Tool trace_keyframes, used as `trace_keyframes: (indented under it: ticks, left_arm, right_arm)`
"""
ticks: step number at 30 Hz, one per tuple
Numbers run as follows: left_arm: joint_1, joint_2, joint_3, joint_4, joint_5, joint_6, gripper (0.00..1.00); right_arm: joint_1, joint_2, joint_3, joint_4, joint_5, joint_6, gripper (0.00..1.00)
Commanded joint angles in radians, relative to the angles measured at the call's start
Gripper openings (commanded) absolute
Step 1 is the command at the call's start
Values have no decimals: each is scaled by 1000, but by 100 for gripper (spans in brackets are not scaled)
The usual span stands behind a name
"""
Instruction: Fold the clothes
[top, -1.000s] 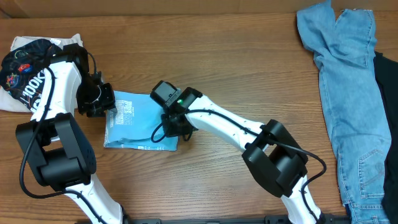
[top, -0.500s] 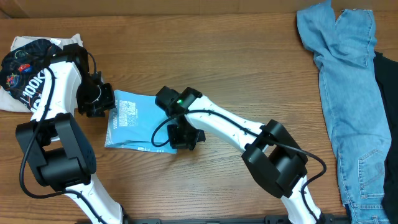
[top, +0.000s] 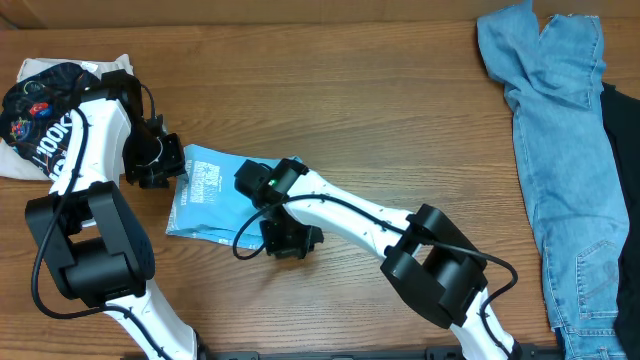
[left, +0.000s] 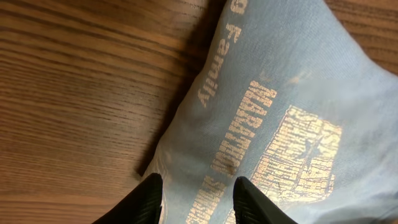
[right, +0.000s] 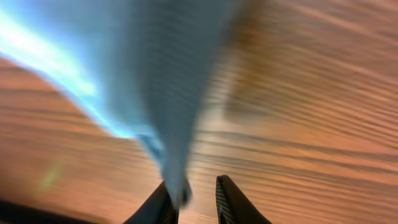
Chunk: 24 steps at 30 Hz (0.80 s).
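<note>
1. The folded light blue T-shirt (top: 207, 195) lies flat on the wooden table (top: 400, 110), left of centre, between the two arms, with small pale print facing up.
2. The left gripper (top: 163, 166) sits at the shirt's left edge. In the left wrist view, the gripper (left: 198, 200) has its jaws parted over that edge of the T-shirt (left: 280, 93). Whether they touch the cloth cannot be told.
3. The right gripper (top: 287, 240) is at the shirt's lower right corner. Its wrist view is blurred, but the jaws of the gripper (right: 194, 200) stand slightly apart with wood showing between them. A fold of the T-shirt (right: 168, 81) ends against one finger only.
4. Denim jeans (top: 560, 150) lie along the table's right side.
5. A black shirt with white lettering (top: 45, 125) lies at the far left.
</note>
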<state>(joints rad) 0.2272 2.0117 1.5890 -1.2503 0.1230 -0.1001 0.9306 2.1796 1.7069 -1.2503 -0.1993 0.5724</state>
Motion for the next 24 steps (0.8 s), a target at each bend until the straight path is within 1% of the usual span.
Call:
trace_keyframes:
  ticks: [1,5,9,11,13,15,17,18,20,24]
  left_arm:
    - [6,-5,36,-22,13,19,41]
    - [6,-42,100,-48,64,30,41]
    - [-4,-98,142,-55,105,42,42]
    - [-12,-121,142,-55,160,66,42]
    - [-24,-124,142,-59,196,95,42]
    - [-41,-119,130,-54,187,99,43]
    - [-56,-119,106,-42,188,101,42]
    - [-67,-119,90,-37,189,100,42]
    - [-95,-119,48,-19,187,101,42]
    - [-130,-119,-61,47,154,92,42]
  right_arm:
    - [-41,-42,5,-39,106,1,23]
    - [-70,-55,5,-87,188,0,22]
    - [-78,-124,8,-97,220,-30,22]
    - [-78,-171,9,-71,236,-38,22]
    - [-82,-203,9,-13,224,-92,22]
    - [-88,-215,9,70,172,-190,21]
    - [-101,-210,9,143,81,-267,20]
    - [-110,-202,9,173,31,-287,18]
    - [-129,-178,9,217,-60,-292,16]
    - [-143,-117,9,246,-155,-292,14]
